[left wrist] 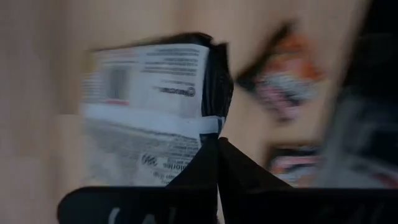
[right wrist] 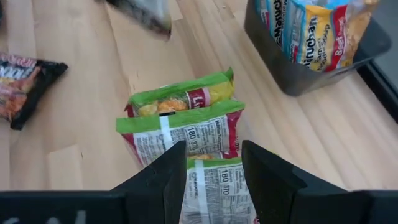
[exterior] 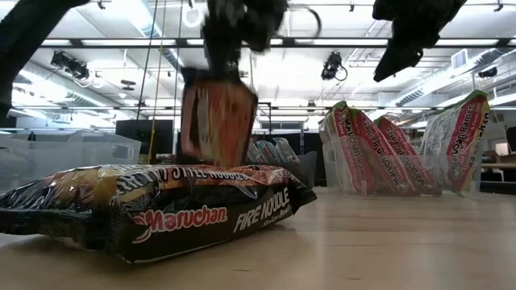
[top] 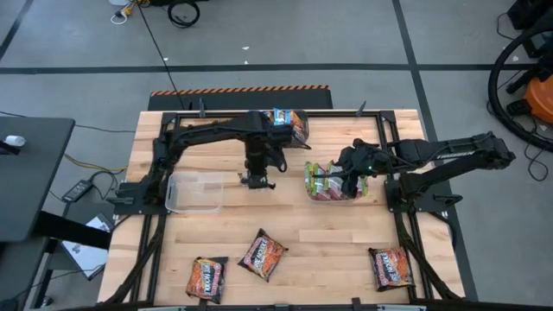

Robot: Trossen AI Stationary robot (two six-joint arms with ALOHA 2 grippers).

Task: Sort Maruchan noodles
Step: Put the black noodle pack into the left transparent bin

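We see an empty tub [top: 194, 192] left of centre on the desk [top: 328, 233], and a second tub [top: 335, 183] of upright packets [top: 321, 180] to its right. A bin [top: 290, 124] holding packets sits at the far edge. Three loose packets lie along the near edge: two at left [top: 206, 278] [top: 262, 254], one at right [top: 391, 267].

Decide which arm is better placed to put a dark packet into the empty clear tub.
Left. The left gripper already holds a dark packet beside the clear tub; the right gripper hangs open over the green packets.
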